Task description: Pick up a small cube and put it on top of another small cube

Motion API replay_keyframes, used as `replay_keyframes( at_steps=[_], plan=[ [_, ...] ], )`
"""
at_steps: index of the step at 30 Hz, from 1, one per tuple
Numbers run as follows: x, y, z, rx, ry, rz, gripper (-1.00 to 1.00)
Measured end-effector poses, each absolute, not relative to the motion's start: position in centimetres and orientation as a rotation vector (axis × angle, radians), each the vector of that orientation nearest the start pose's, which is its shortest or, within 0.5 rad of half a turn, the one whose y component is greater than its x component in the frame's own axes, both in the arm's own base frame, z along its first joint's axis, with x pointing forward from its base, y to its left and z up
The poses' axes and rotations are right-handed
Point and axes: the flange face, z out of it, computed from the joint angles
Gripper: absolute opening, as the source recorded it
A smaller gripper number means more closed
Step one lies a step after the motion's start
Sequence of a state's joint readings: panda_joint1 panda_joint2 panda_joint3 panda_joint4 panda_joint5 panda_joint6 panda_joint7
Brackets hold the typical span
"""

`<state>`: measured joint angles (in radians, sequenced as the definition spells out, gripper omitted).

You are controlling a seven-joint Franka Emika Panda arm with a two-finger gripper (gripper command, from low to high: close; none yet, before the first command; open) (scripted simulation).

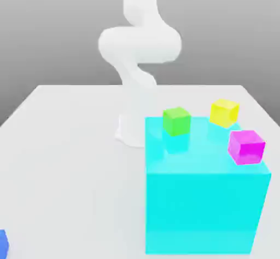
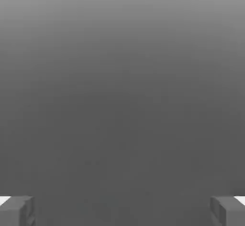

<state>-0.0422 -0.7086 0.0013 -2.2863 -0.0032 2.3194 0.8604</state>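
Observation:
Three small cubes sit around the top of a big cyan block (image 1: 202,203). The green cube (image 1: 176,121) is at the block's back edge, the yellow cube (image 1: 224,113) at its back right corner, and the magenta cube (image 1: 246,147) at its right edge. A blue cube (image 1: 3,243) lies on the table at the exterior view's lower left, cut by the frame edge. In the hand view my gripper (image 2: 122,210) is open, its grey fingertips (image 2: 16,210) far apart with nothing between them, facing plain grey background.
The white arm (image 1: 139,44) rises from its base behind the cyan block and leaves the exterior view at the top. The white table (image 1: 65,159) spreads wide on the exterior view's left of the block.

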Motion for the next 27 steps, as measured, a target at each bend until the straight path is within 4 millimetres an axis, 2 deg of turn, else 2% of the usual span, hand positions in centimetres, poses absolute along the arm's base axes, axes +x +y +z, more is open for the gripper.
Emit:
replay_keyframes(
  at_steps=[7,14,18,22,27],
  plan=[
    [45.6,-7.3,60.5,-2.332,1.567,-0.761,0.0],
    [50.6,-14.2,50.6,-2.174,1.945,-0.557,0.0],
    [51.9,-18.8,44.2,-2.045,2.16,-0.438,0.0],
    [52.2,-23.0,37.5,-1.901,2.357,-0.315,0.0],
    [51.4,-27.2,28.6,-1.705,2.574,-0.158,0.0]
  ],
)
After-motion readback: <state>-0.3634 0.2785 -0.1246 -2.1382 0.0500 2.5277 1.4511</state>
